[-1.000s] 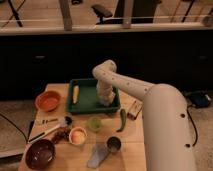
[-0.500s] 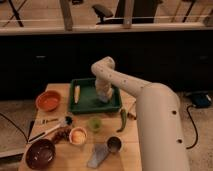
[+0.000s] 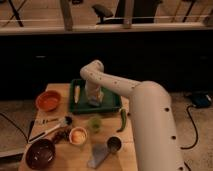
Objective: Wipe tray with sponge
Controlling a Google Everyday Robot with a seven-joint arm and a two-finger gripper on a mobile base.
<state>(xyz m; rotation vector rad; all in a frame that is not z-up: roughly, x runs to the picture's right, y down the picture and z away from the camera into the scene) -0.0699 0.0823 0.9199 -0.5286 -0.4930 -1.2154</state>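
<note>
The end effector of a one-armed mobile robot is pictured lowered into the dark green tray at the far side of a crowded table, where a wipe with the sponge is judged to be under way. The sponge is seen as a small pale block directly under the end effector, on the tray floor near the front rim. Whether the end effector is clamped on the block or merely resting above it cannot be told from this view.

Several risks are suggested by the layout. A corn cob is lying inside the tray along its left edge, and a stroke carried too far left could be expected to push it against the rim or over it. If too much downward force is applied, the shallow tray could be dragged across the table towards the green cup and the green pepper just in front of it. If the sponge is loosely held, it may be left behind or flicked out as the stroke is reversed. The orange bowl, set apart to the left, is thought to be out of harm's way
</note>
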